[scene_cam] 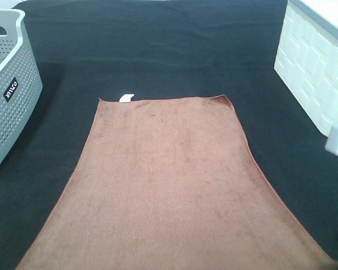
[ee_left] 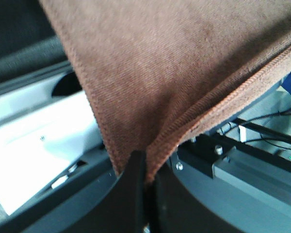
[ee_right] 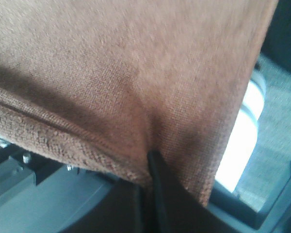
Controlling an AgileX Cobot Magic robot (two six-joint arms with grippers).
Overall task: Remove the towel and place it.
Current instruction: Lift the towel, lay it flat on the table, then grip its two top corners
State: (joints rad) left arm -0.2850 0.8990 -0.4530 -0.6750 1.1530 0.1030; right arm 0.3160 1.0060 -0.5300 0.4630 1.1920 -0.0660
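In your high view the rectangular reddish-brown terry towel [scene_cam: 169, 185] lay spread out, only your wrist views showed left gripper [ee_left: 144, 170], right gripper [ee_right: 149, 171] clamped on its corners

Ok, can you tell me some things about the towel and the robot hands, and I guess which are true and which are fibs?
1. The towel is spread out over the black table cover. True.
2. The left gripper is open and away from the towel. False: it is shut on the towel's hemmed edge.
3. A grey basket with holes stands at the left of the high view. True.
4. The white tag is on the towel's near edge. False: it is on the far edge, by the far left corner.
5. The right gripper pinches the towel. True.
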